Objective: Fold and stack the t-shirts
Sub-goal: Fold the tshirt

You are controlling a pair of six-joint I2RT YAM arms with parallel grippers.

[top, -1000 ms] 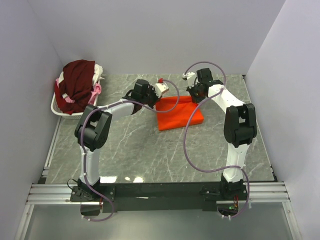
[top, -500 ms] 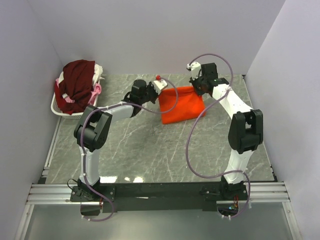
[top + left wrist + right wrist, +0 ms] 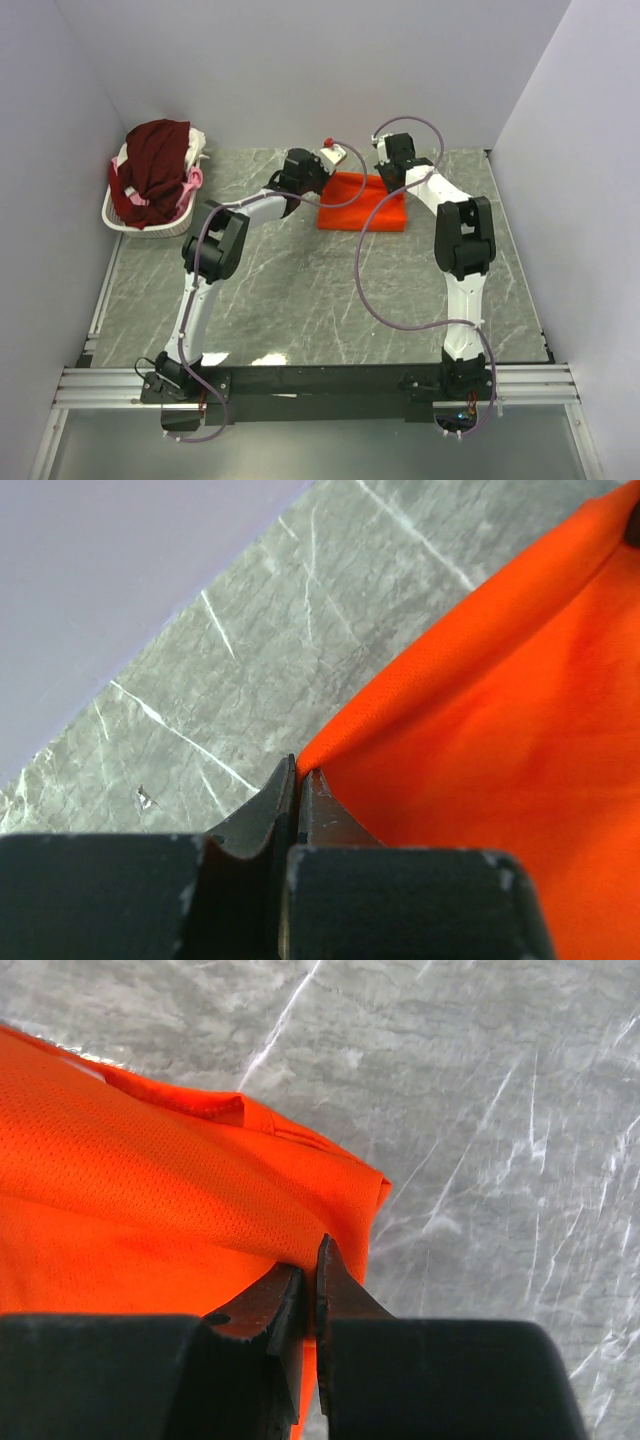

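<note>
The bright orange t-shirt (image 3: 362, 202) is held up by its far edge, with its near part on the marble table near the back wall. My left gripper (image 3: 328, 172) is shut on its far left corner; the left wrist view shows the cloth (image 3: 500, 710) pinched at the fingertips of that gripper (image 3: 298, 772). My right gripper (image 3: 392, 172) is shut on its far right corner; the right wrist view shows the folded edge (image 3: 200, 1200) clamped between the fingers of that gripper (image 3: 312, 1260). Dark maroon (image 3: 152, 165), pink (image 3: 192, 181) and white (image 3: 196, 140) t-shirts are heaped in the basket at the far left.
A white wire basket (image 3: 122, 220) stands at the table's back left corner. White walls close in the back and both sides. Purple cables (image 3: 372, 270) loop from both arms over the table.
Both grippers have carried the orange t-shirt's held edge toward the back wall. The shirt is still held up by its far edge, with its near part on the table.
</note>
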